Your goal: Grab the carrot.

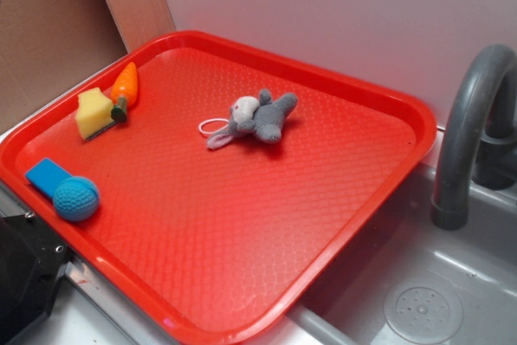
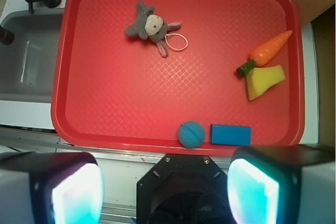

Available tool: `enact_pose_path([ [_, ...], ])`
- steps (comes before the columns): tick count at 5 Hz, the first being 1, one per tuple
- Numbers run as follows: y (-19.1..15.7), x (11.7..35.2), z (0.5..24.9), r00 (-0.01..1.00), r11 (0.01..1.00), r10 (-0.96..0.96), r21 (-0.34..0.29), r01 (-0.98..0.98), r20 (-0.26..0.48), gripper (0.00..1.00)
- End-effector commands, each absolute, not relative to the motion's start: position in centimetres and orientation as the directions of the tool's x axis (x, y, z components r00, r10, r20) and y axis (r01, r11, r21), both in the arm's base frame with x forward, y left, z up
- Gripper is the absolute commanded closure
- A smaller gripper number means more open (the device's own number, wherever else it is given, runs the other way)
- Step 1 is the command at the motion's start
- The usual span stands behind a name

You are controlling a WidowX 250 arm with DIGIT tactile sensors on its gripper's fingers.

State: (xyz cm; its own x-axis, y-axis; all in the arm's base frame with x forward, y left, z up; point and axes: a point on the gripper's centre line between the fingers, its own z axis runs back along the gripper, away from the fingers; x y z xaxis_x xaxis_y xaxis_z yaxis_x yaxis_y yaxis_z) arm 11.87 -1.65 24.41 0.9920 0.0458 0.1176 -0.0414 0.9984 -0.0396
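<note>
No legible text or labels anywhere

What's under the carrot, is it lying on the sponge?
The carrot lies on the bare red tray, its green stem end touching the yellow sponge beside it. Nothing shows beneath it, though its underside is hidden.

The carrot point(image 1: 125, 85) lies on the red tray point(image 1: 355, 111), touching the yellow sponge point(image 1: 94, 113).

We see a red tray point(image 2: 79, 93) over the grey sink point(image 2: 26, 61); on it lie the carrot point(image 2: 269, 49) touching a yellow sponge point(image 2: 264, 81), a blue ball point(image 2: 191, 134) beside a blue block point(image 2: 230, 134), and a grey plush toy point(image 2: 148, 25)
</note>
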Motion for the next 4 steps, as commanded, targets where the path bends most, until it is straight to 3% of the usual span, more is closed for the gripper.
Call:
enact_pose_path([
  [1,-1.7,11.9,24.4,0.992,0.998,0.046,-0.040,-0.041,0.118,0.00],
  [2,-0.3,13.0,24.8,0.953,0.956,0.292,-0.049,-0.289,0.079,0.00],
  [3,1.4,13.9,24.9,0.851,0.845,0.525,-0.127,-0.519,0.016,0.00],
  [4,3.3,14.5,24.7,0.695,0.686,0.719,-0.149,-0.712,-0.007,0.00],
])
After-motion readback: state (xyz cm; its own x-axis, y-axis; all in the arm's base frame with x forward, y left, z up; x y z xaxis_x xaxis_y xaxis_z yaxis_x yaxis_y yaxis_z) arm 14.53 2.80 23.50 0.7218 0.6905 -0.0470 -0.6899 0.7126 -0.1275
